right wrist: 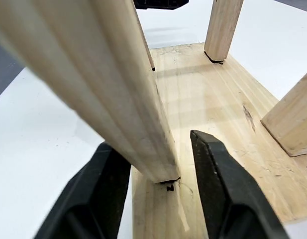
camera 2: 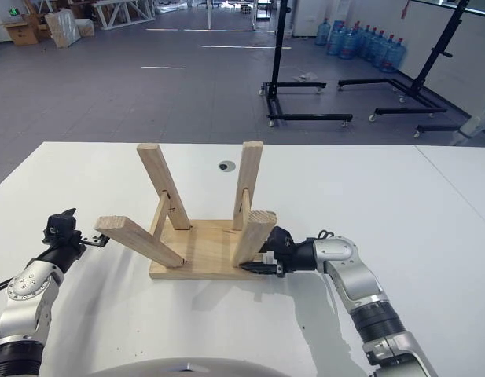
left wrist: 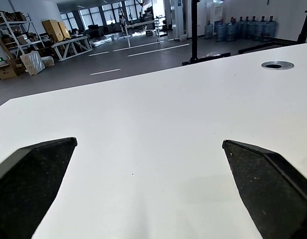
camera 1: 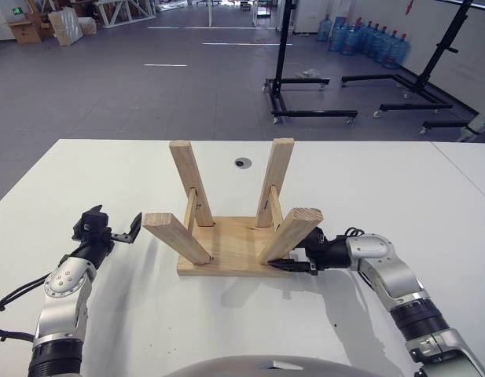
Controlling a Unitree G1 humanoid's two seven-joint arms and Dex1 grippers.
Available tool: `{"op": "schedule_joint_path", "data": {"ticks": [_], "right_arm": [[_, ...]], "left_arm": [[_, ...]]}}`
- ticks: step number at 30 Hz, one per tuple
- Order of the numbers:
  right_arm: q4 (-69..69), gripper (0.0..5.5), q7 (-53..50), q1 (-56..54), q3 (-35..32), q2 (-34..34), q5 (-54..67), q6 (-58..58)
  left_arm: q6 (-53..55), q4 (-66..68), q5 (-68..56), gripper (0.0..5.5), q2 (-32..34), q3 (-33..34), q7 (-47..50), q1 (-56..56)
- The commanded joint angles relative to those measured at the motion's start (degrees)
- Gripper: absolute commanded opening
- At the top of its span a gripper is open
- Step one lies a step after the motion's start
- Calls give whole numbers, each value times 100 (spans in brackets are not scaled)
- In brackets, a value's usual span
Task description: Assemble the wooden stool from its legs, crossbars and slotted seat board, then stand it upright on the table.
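The right hand (camera 1: 294, 265) is sitting at the foot of the leg (camera 1: 289, 234) closest to it, at the corner of the seat board (camera 1: 230, 253), which is lying flat on the white surface (camera 1: 368, 181). The left hand (camera 1: 115, 226) is holding low with its fingers spread, just short of a second leg (camera 1: 175, 237) and not touching it. The two remaining legs (camera 1: 191, 182) (camera 1: 275, 181) are rising beyond both hands, splaying outward.
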Motion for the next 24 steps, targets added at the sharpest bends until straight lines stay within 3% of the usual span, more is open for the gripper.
{"op": "schedule_joint_path", "data": {"ticks": [1,5,12,24], "right_arm": [[-67,126,163,-170,-44,-89,179,188],[-143,114,358,-309,-91,-164,550,882],[-140,108,1020,-902,-271,-660,1750,3193],[412,107,1866,-1658,820,-1813,2044,5943]], "left_arm": [[-4,-216,-66,540,-16,-110,-127,-26],[190,-1091,-714,540,-153,-113,-373,-106],[-89,-1254,-96,540,-351,-559,-36,-42],[-484,-1448,618,540,-1117,-954,927,232]]}}
